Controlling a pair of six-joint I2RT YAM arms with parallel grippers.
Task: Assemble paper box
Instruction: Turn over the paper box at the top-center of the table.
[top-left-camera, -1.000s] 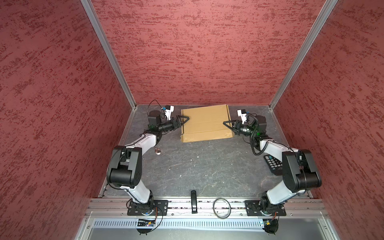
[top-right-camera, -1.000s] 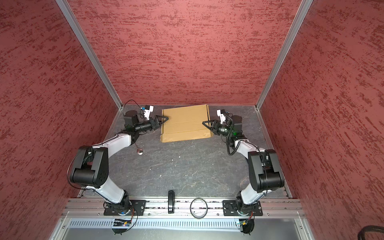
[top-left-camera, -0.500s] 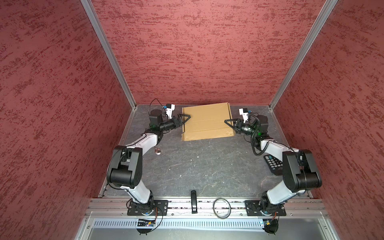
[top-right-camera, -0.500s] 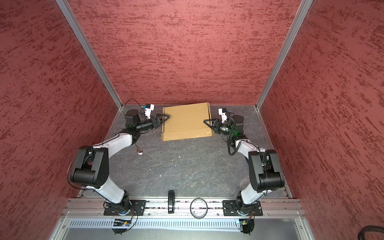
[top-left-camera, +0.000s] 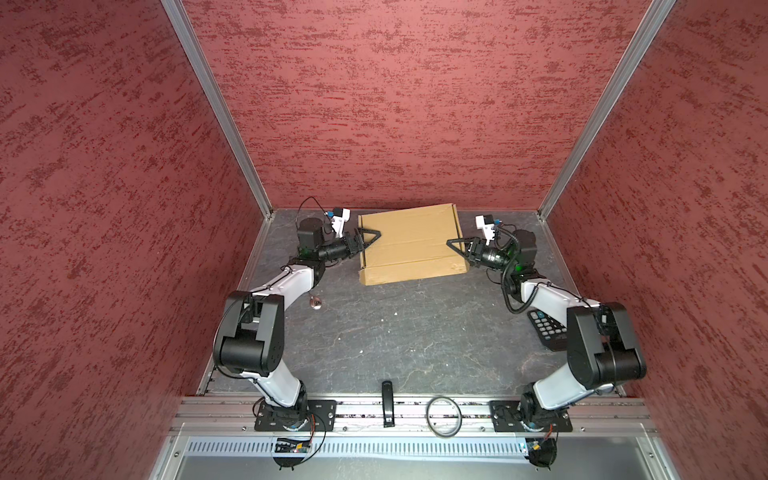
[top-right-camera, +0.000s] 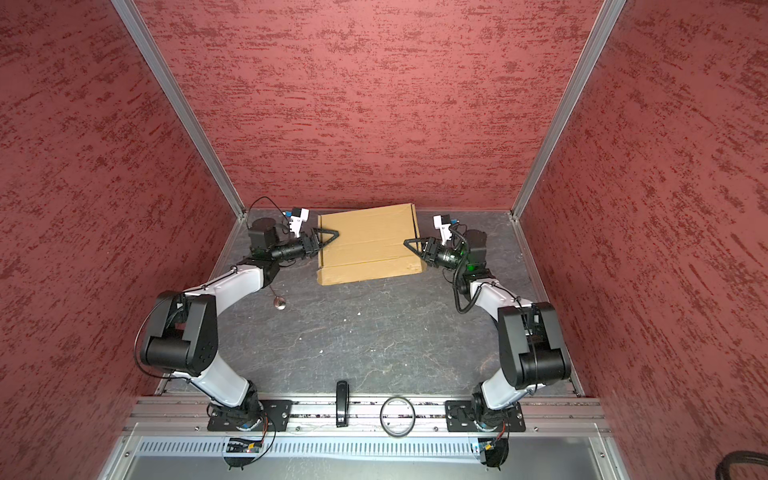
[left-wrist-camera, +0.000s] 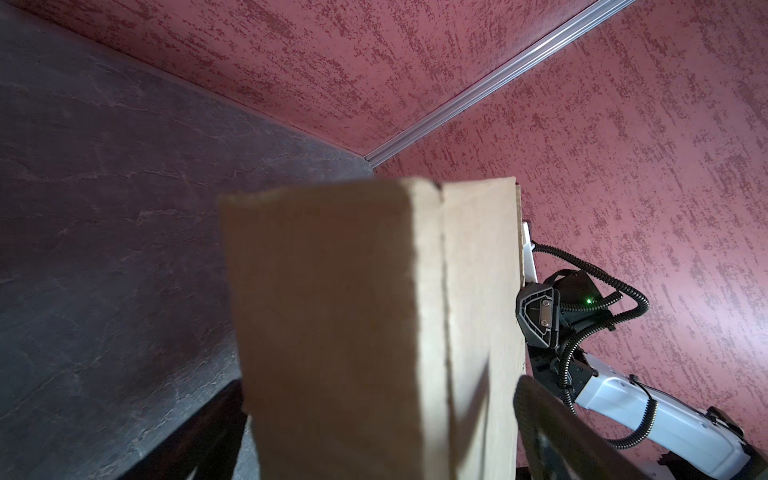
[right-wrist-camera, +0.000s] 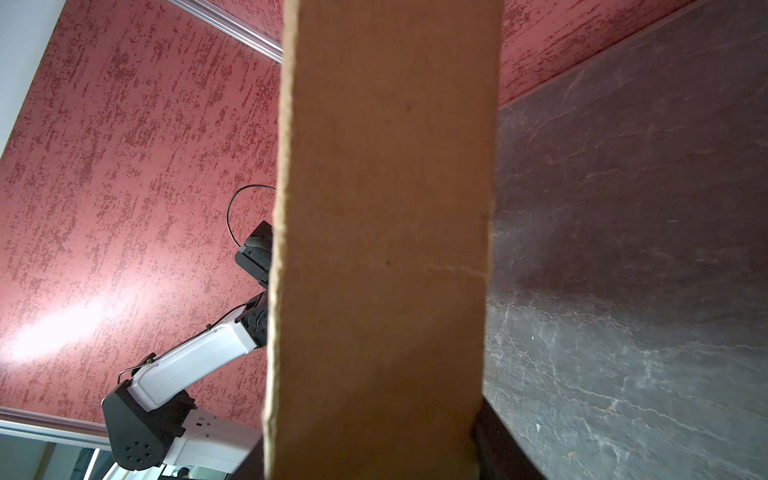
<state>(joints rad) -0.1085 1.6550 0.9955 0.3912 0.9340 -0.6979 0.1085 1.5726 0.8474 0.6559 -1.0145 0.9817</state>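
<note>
Right now I see the paper box (top-left-camera: 409, 245) as a closed, shallow carton at the far end of the desk (top-left-camera: 395, 332), close to the back wall and spanning the gap between both arms. My left end effector (top-left-camera: 373, 235) straddles its left edge with fingers spread wide, one of them over the lid. My right end effector (top-left-camera: 454, 245) pinches the opposite edge, fingers pressed against the cardboard on both faces in the right wrist view. Whether the box rests fully on the desk I cannot tell
</note>
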